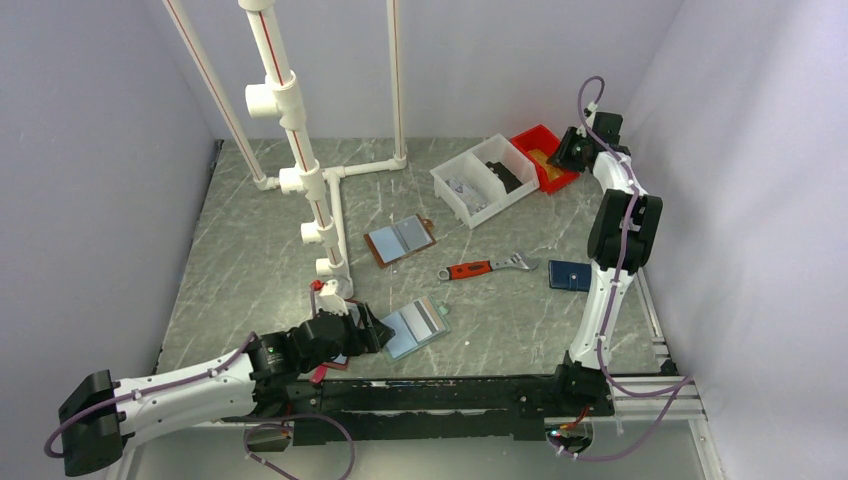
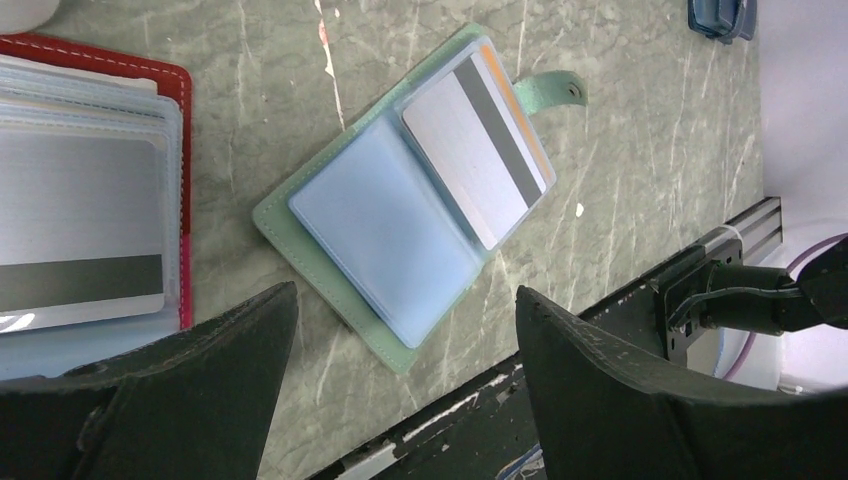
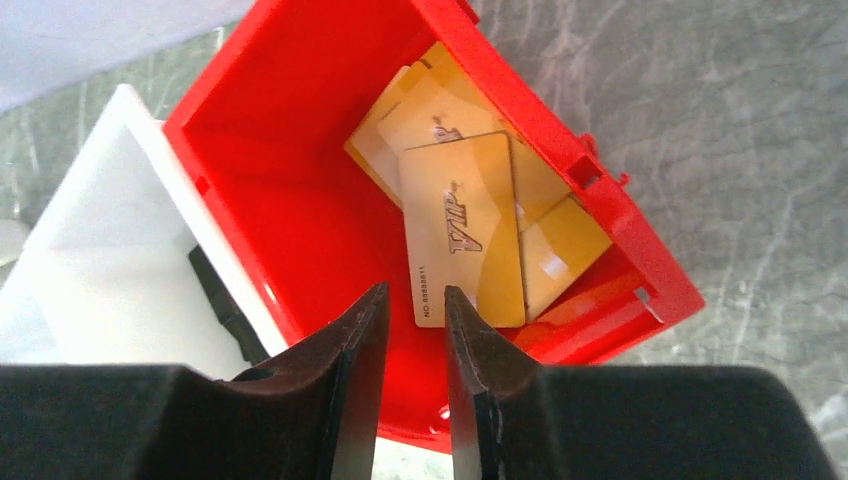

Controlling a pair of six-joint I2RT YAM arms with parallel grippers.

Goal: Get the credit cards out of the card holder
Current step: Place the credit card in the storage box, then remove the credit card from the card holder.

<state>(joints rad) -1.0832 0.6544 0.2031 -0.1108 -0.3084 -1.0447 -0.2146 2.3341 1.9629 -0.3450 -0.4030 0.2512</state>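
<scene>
The card holder point(image 1: 417, 326) lies open near the table's front edge, mint-green edged with light blue panels. In the left wrist view the card holder point(image 2: 385, 235) has a silver credit card point(image 2: 470, 150) with a dark stripe in its far panel, and the orange edge of another card point(image 2: 518, 115) behind it. My left gripper point(image 1: 368, 330) is open and empty just left of the holder; its jaws point(image 2: 405, 295) stand wide apart above the near panel. My right gripper point(image 1: 572, 150) hangs over the red bin point(image 1: 545, 155), jaws point(image 3: 415, 292) narrowly apart and empty. Several gold cards point(image 3: 460, 225) lie in the bin.
A maroon-edged folder point(image 2: 90, 200) lies under my left wrist. A brown-edged folder point(image 1: 400, 238), a red-handled wrench point(image 1: 487, 267) and a dark blue item point(image 1: 568, 274) lie mid-table. A white bin point(image 1: 485, 180) stands beside the red bin. A white pipe frame point(image 1: 300, 150) stands at the back left.
</scene>
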